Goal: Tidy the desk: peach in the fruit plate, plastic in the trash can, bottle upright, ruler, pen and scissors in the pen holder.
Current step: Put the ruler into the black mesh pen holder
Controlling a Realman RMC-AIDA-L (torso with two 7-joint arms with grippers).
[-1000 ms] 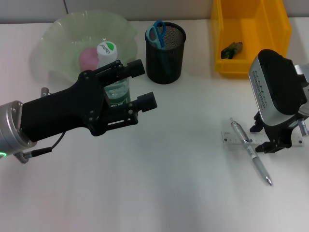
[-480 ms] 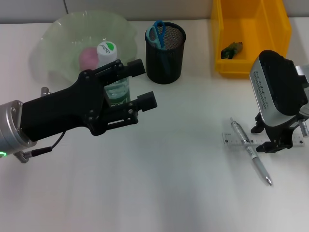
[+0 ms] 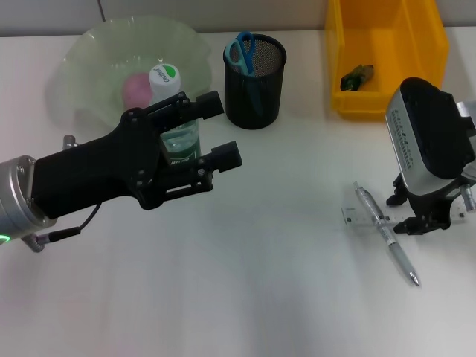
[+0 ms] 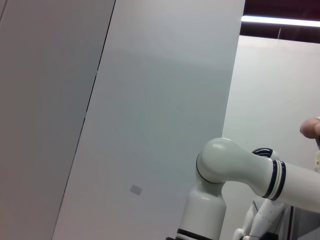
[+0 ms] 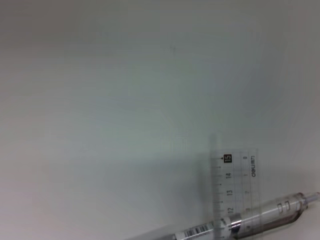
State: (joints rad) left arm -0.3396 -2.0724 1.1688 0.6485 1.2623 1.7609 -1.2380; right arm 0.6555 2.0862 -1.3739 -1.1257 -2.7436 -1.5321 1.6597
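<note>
While the right gripper (image 3: pixel 421 221) sits low at the clear ruler (image 3: pixel 362 216) under the pen (image 3: pixel 384 233), fingers partly open, lifting could roll the pen away; left gripper (image 3: pixel 210 131) spread around the upright bottle (image 3: pixel 174 111).

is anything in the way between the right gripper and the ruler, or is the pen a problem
Nothing visible stands between them: the right gripper hangs over the far end of the clear ruler. The pen lies diagonally across the ruler, resting on it, so it would likely shift if the ruler is lifted first.

Left tool (image 3: pixel 210 132) spread open; right tool (image 3: pixel 425 221) low, parted.
</note>
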